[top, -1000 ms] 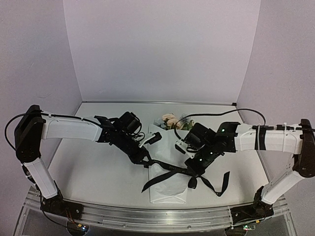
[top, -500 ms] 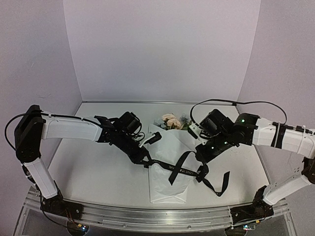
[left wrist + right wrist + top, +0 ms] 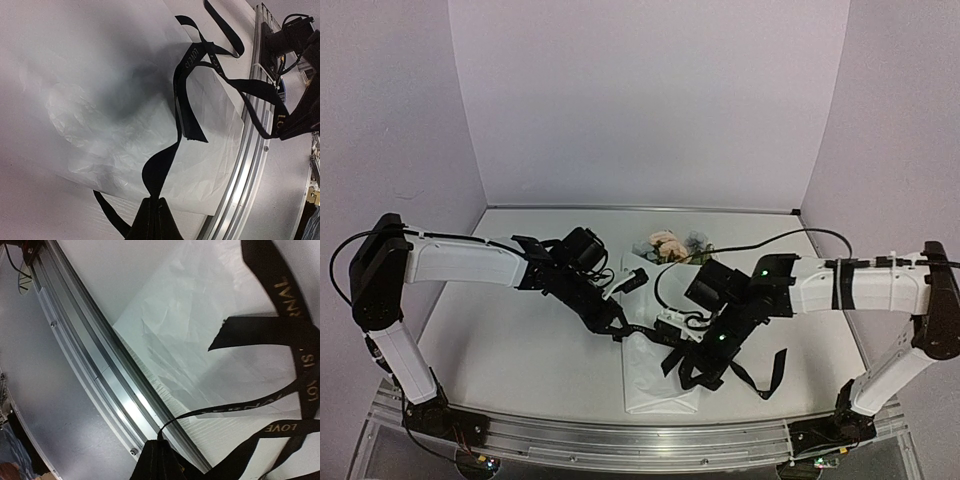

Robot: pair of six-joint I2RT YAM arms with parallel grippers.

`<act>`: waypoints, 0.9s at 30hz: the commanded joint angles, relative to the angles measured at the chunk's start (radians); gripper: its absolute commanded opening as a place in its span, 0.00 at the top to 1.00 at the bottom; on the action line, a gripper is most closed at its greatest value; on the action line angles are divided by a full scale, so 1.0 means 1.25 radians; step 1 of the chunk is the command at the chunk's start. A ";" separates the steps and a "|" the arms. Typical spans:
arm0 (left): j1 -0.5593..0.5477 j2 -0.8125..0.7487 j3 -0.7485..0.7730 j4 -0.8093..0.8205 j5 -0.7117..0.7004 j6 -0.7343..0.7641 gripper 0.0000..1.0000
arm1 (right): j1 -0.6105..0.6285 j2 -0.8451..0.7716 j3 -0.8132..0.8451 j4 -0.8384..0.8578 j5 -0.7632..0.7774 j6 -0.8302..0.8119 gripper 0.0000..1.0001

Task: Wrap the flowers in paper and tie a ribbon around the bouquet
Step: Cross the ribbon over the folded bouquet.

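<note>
The bouquet (image 3: 655, 390) lies on the worktop (image 3: 520, 350), blooms at the far end. The ribbon (image 3: 182, 100) crosses it sideways, pinched by the left gripper (image 3: 152, 201) on one side and the right gripper (image 3: 160, 443) on the other, with slack loops bunched nearer the right.

black gold-lettered ribbon (image 3: 272, 332), white paper (image 3: 200, 330)

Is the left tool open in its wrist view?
No, the left tool is shut, pinching the black ribbon above the white paper.
</note>
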 commanded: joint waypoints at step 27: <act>-0.009 0.020 -0.018 -0.024 0.126 0.014 0.97 | 0.006 0.078 0.068 0.147 -0.005 0.058 1.00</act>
